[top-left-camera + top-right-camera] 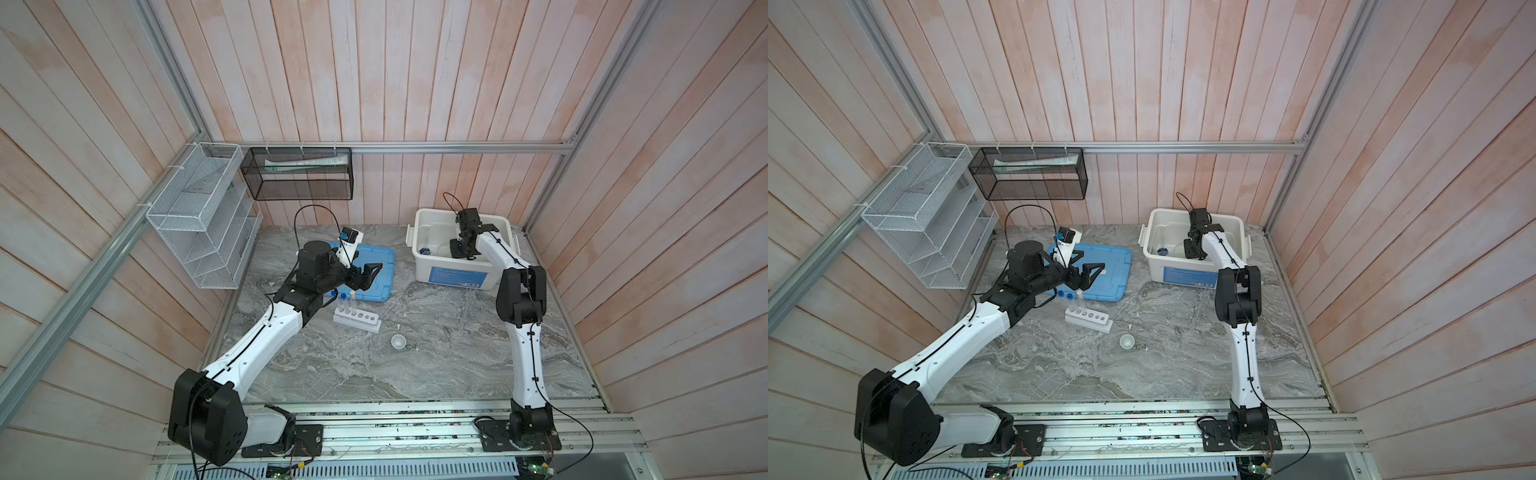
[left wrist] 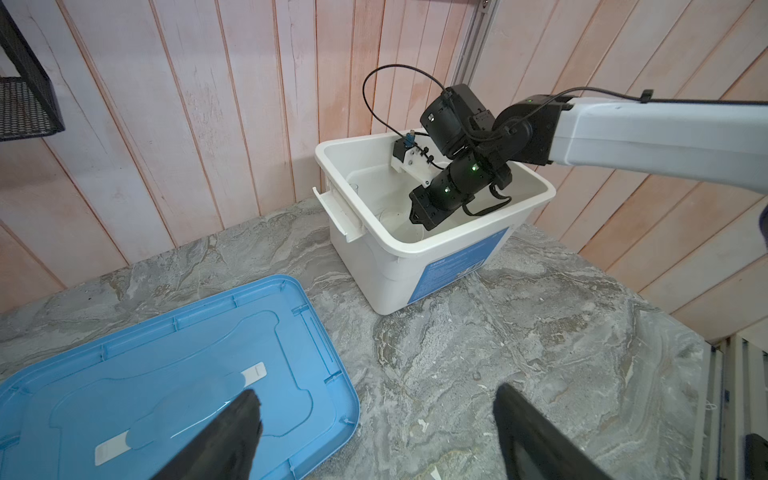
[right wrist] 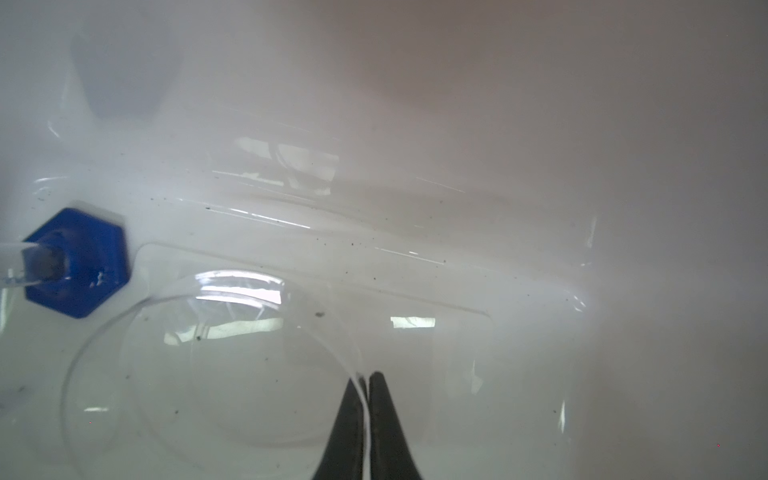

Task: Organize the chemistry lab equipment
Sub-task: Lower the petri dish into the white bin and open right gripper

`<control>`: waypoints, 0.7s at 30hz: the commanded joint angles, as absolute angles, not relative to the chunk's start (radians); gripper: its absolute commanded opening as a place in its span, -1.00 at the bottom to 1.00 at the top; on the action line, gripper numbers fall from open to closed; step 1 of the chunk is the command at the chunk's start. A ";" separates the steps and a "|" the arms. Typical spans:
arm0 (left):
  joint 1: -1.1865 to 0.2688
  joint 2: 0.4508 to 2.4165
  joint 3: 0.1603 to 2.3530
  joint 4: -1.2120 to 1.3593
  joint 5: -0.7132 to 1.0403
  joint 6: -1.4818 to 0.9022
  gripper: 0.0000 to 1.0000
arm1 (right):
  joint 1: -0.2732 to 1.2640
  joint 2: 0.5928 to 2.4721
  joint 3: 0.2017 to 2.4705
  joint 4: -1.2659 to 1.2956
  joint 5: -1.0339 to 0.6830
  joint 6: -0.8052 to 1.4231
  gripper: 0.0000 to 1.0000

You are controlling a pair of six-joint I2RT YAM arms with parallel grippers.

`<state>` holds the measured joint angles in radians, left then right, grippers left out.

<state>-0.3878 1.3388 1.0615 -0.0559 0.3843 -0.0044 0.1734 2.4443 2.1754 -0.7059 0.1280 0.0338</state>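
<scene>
In both top views a white rack [image 1: 357,320] [image 1: 1089,320] stands on the marble table with test tubes [image 1: 353,301] [image 1: 1079,303] upright at its left end, blue caps [image 1: 1070,296] on two. A small white dish [image 1: 398,341] [image 1: 1126,341] sits to its right. My right gripper [image 1: 459,251] [image 3: 368,376] reaches down into the white bin [image 1: 457,276], shut on the thin rim of a clear round beaker [image 3: 208,374]. The blue hexagonal-based piece [image 3: 77,262] [image 1: 424,250] stands beside it in the bin. My left gripper [image 1: 368,272] [image 2: 376,392] hovers open and empty at the blue lid's edge.
The blue lid [image 1: 374,257] [image 2: 145,353] lies flat on the table left of the bin [image 2: 374,266]. A white wire basket [image 1: 203,216] and a black mesh basket [image 1: 299,174] hang on the back-left walls. Wooden walls close in the table on three sides.
</scene>
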 commanded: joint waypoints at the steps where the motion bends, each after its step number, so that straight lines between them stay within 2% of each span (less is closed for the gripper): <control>1: -0.394 1.316 1.040 -0.048 0.382 -0.010 0.78 | 0.169 2.470 2.185 -0.707 0.112 0.049 -0.83; 8: -0.394 1.307 1.029 -0.039 0.380 -0.013 0.78 | 0.168 2.468 2.179 -0.709 0.110 0.051 -0.73; 17: -0.394 1.302 1.026 -0.039 0.382 -0.013 0.78 | 0.169 2.458 2.181 -0.712 0.107 0.051 -0.71; 21: -0.394 1.301 1.026 -0.040 0.382 -0.012 0.78 | 0.169 2.451 2.248 -0.767 0.111 0.042 -0.69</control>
<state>-0.3878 1.3266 1.0412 -0.0532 0.3843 -0.0048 0.1734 2.4443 2.1868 -0.7204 0.1135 0.0368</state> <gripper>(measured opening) 0.892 0.156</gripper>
